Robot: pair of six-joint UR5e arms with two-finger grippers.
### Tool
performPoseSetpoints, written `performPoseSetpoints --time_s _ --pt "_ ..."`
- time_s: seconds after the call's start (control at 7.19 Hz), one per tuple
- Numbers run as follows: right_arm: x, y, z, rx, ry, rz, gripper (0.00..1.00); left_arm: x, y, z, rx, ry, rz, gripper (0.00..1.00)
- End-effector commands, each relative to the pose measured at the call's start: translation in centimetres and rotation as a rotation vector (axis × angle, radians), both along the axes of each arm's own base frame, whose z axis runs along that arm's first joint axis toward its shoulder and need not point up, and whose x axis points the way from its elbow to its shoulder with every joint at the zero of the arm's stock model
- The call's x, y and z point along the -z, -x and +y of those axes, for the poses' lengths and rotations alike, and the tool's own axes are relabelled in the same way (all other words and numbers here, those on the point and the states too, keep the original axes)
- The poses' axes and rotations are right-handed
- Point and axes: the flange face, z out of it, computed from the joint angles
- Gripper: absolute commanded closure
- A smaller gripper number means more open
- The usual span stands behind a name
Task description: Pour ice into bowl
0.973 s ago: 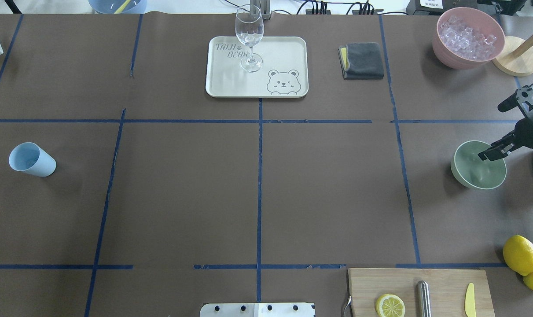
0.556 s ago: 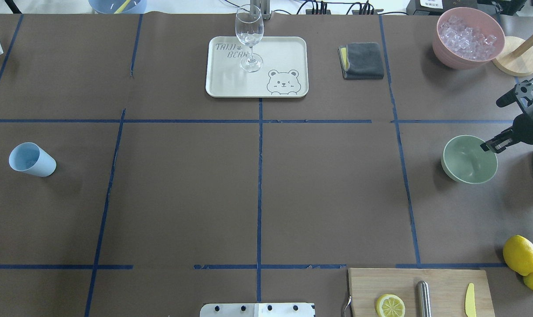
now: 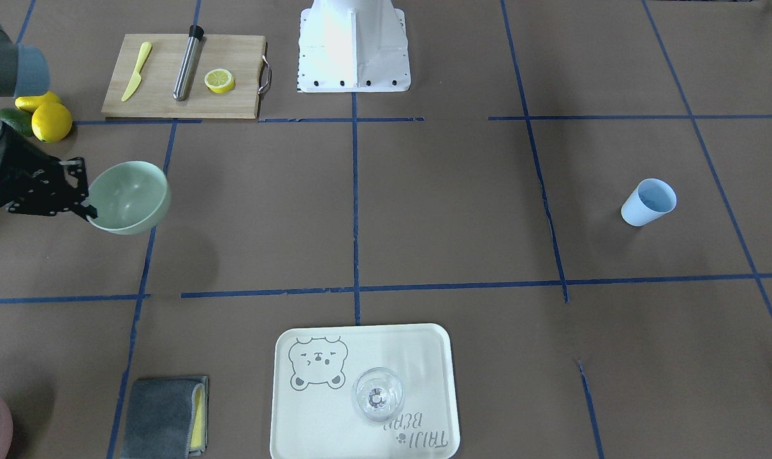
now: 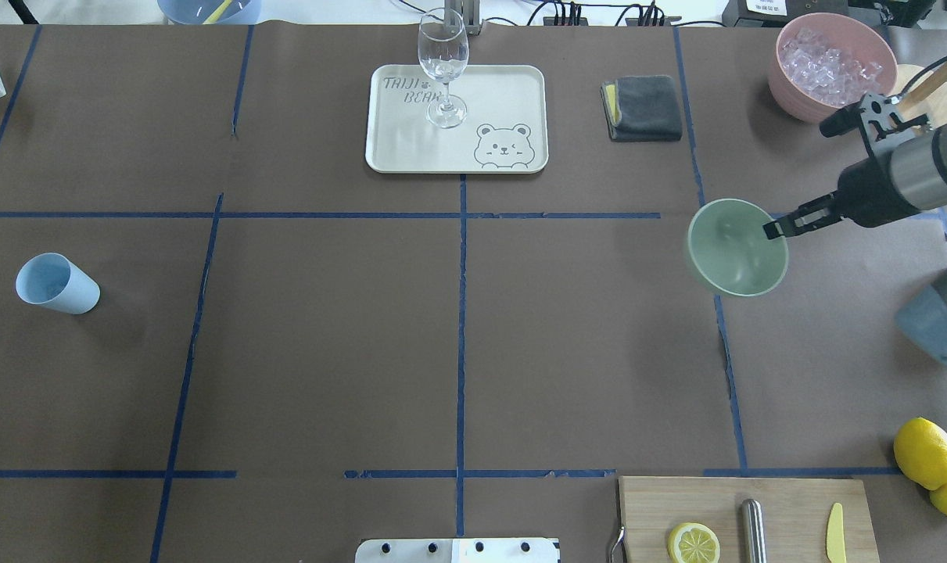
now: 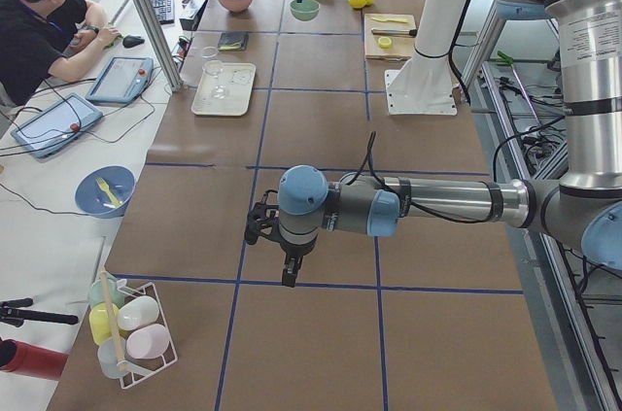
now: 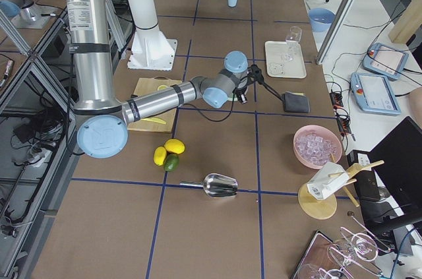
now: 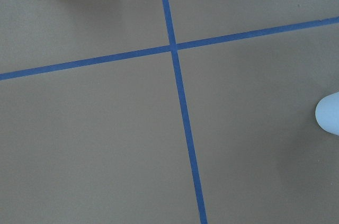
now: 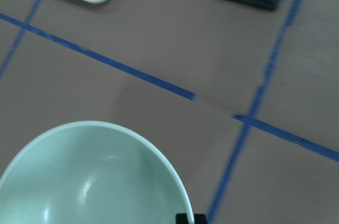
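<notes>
Right fingers (image 4: 791, 224) clamp the bowl's (image 4: 733, 259) rim, grey cloth (image 4: 647, 108) and pink container (image 4: 783, 84) beyond.

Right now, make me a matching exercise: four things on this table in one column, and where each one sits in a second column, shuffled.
Things:
1. bowl
2. ice
3. wine glass
4. lemon half

Places:
A. on the tray
B. on the cutting board
C. gripped at its rim by the right hand
D. in the pink container

Pairs: 1-C, 2-D, 3-A, 4-B
</notes>
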Motion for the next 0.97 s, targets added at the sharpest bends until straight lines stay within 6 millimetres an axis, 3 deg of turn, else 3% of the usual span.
performPoseSetpoints --time_s 0.0,0.14,0.28,0.42,0.56,0.69,0.83 --pt "15.0 10.1 0.1 0.0 0.17 -0.108 1.0 0.0 0.0 0.0 0.0 0.0 0.0 0.0" --pt "20.3 14.3 0.8 -0.037 0.188 -0.07 1.0 0.0 0.0 0.0 0.0 0.0 0.001 0.0" --pt "24.6 19.5 3.0 -0.079 0.212 -0.014 1.0 0.0 0.0 0.0 0.001 0.001 0.0 0.0" --pt "27.6 23.8 4.2 -0.122 0.222 0.04 1.0 0.1 0.0 0.0 0.0 -0.002 0.001 0.0" --pt "30.2 29.6 4.1 -0.157 0.275 0.069 1.0 0.1 0.0 0.0 0.001 -0.001 0.002 0.0" --pt "32.2 35.9 3.7 -0.187 0.285 0.127 1.0 0.1 0.0 0.0 0.001 -0.001 0.002 0.0" --pt "33.5 40.9 3.8 -0.235 0.311 0.173 1.0 0.2 0.0 0.0 0.001 -0.002 0.002 0.0"
